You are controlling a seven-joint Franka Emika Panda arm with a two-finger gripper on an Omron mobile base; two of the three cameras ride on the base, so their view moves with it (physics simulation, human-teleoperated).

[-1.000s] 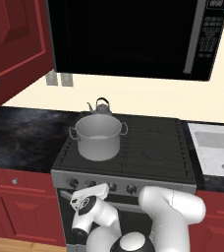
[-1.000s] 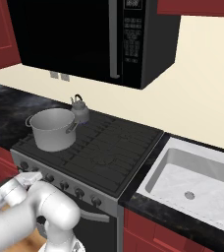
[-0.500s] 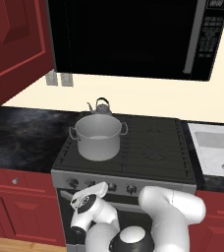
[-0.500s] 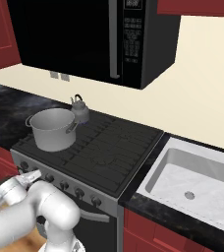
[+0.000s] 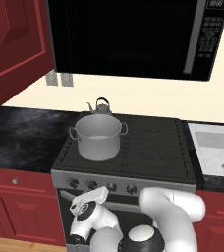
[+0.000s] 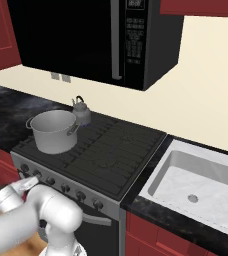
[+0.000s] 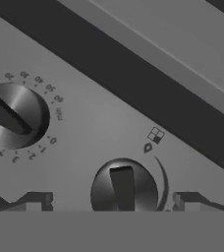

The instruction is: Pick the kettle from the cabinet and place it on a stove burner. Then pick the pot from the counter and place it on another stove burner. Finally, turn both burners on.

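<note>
Flanking a stove knob (image 7: 124,189), fingers (image 7: 185,201) spread wide, not touching.

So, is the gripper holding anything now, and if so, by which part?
Nothing is held. The gripper is open at the stove's front panel, one fingertip on each side of a knob, without touching it.

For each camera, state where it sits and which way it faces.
Left base view: behind the arm's left, facing the stove; white arm at lower right.
Right base view: behind its right, same stove, sink; arm at lower left.
Hand view: on the hand, facing a stove knob between open gripper tips.
Both base views share pot and kettle.
</note>
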